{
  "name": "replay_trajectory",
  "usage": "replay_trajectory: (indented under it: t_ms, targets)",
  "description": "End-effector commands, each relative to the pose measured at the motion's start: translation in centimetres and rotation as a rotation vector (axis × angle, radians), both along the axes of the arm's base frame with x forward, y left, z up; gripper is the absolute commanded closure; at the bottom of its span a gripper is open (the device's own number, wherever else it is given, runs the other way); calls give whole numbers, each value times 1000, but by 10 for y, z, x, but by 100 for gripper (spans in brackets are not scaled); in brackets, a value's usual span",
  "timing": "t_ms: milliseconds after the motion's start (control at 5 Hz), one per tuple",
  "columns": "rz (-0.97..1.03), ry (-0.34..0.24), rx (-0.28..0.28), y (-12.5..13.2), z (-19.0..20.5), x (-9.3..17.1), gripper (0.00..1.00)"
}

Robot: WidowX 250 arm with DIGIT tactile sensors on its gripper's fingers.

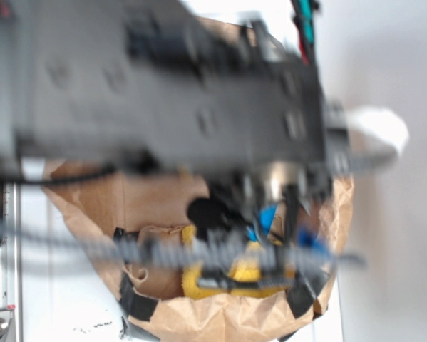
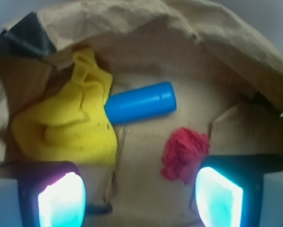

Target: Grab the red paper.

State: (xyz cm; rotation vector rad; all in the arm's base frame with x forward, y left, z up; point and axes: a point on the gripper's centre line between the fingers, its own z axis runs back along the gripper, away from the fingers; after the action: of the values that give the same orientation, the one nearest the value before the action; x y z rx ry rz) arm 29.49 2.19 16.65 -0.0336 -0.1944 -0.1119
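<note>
A: Claw (image 2: pixel 140 198) spread wide over the brown paper bag (image 2: pixel 146 33), holding nothing. The red paper (image 2: pixel 184 153) lies on the bag floor just below the blue cylinder (image 2: pixel 140 103), right against one lit fingertip (image 2: pixel 218 198).

B: That's the worry. It sits off-centre, so a closing finger could shove it aside, or pinch bag paper instead.

A: And the yellow cloth (image 2: pixel 70 123), beside the cylinder's other end, should stay clear.

Pale grey wall (image 1: pixel 391 64), white tabletop (image 1: pixel 56 285), bright, even light
</note>
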Motion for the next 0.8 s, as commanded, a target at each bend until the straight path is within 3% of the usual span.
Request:
replay_trajectory:
  t_ms: [0, 200, 600]
  targets:
    - [51, -102, 71, 7, -12, -1, 0]
    - [52, -125, 49, -4, -31, -3, 0]
    - [67, -113, 90, -18, -65, 13, 0]
